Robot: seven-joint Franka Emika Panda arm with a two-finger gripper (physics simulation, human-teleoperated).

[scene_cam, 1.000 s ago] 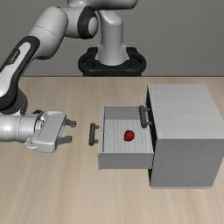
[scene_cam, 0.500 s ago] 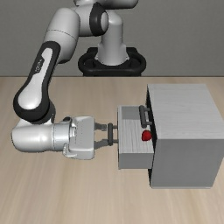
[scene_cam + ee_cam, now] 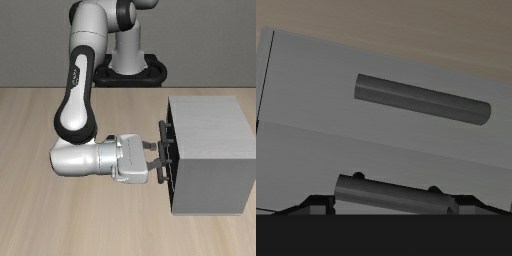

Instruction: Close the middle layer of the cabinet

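The grey cabinet [image 3: 212, 150] stands on the wooden table at the exterior view's right, its front facing my arm. My gripper [image 3: 160, 162] is pressed against that front, open, with its fingers spread toward the two ends of the middle layer's dark handle [image 3: 167, 165]. The middle layer's front sits level with the cabinet face. In the wrist view the grey front [image 3: 316, 110] is very close. One bar handle [image 3: 393, 190] lies just ahead of my gripper [image 3: 386, 208], between the fingertips. Another layer's handle [image 3: 421, 97] shows farther along the face.
The robot base [image 3: 128, 68] stands behind the wooden table [image 3: 40, 210]. My forearm [image 3: 85, 158] lies low over the table, level with the cabinet's front. A strip of table [image 3: 436, 30] shows past the cabinet's edge in the wrist view.
My hand has travelled toward the exterior view's right, pushing the open drawer into the cabinet. The drawer's tray and the red object in it have gone inside.
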